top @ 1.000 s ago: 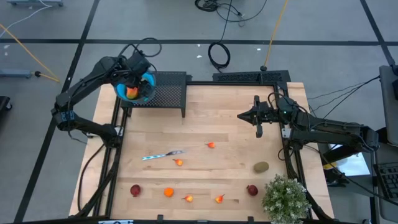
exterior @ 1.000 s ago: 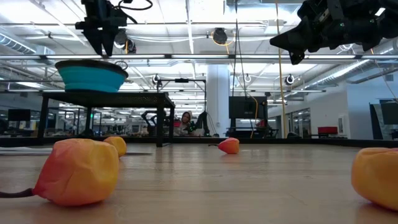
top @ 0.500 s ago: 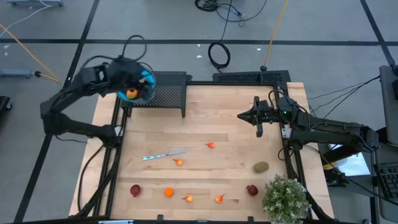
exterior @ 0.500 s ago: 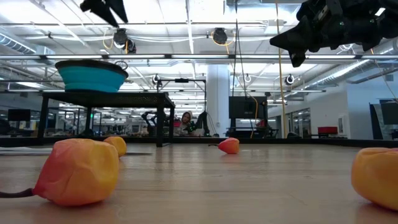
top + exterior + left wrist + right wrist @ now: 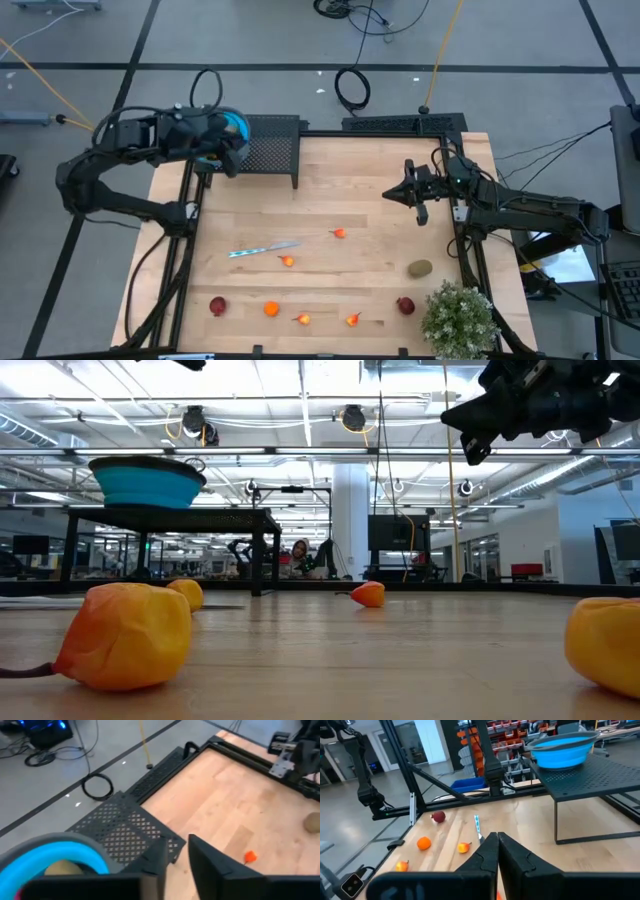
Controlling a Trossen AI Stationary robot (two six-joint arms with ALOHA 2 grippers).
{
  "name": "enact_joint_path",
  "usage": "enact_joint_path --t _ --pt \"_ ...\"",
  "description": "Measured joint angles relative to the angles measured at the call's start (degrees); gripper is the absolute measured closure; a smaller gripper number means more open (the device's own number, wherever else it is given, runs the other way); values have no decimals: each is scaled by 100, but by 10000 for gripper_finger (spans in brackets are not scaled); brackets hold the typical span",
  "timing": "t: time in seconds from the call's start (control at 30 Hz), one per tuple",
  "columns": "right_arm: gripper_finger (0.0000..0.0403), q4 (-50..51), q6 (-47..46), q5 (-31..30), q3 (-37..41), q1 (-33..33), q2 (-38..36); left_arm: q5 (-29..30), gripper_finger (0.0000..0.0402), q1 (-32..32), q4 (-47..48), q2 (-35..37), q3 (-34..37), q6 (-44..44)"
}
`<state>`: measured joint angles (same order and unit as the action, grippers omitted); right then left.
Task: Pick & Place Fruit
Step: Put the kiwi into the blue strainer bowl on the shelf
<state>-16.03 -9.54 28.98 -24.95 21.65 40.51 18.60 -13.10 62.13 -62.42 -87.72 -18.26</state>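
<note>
Fruit lies scattered over the table (image 5: 380, 210); the kiwi (image 5: 420, 268), long axis across the table, sits near the right edge. Left gripper (image 5: 175, 857) hangs beside the bowl (image 5: 238, 128), fingers nearly together, empty. Right gripper (image 5: 407, 193) hovers pressed together.

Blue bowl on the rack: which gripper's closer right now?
Left. The left gripper hangs at the blue bowl, over its near rim. The right gripper hovers far across the table, above its right half.

A large open-plan robotics lab: ceiling light strips (image 5: 300, 400), far workstations with monitors (image 5: 385, 532), grey floor with loose cables (image 5: 352, 88).
</note>
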Motion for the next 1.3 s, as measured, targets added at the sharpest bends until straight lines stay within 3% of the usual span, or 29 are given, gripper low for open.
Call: enact_joint_path --t 0.17,0.57,0.77,1.13,1.3 --pt "403 2 14 158 0 -1 -1 1 396 222 -395 64 442 -12" --pt "403 35 468 241 -6 -667 -2 -58 396 615 -1688 815 1851 -55" --pt "403 211 470 -127 -31 -1243 0 -66 400 831 -2408 1378 2650 -81" --pt "403 2959 772 -1274 -1411 -2458 291 -67 395 1183 -3264 2345 3938 -84" --pt "403 4133 772 -1282 -2107 -2974 854 -65 398 1320 -3533 2759 4380 -26"
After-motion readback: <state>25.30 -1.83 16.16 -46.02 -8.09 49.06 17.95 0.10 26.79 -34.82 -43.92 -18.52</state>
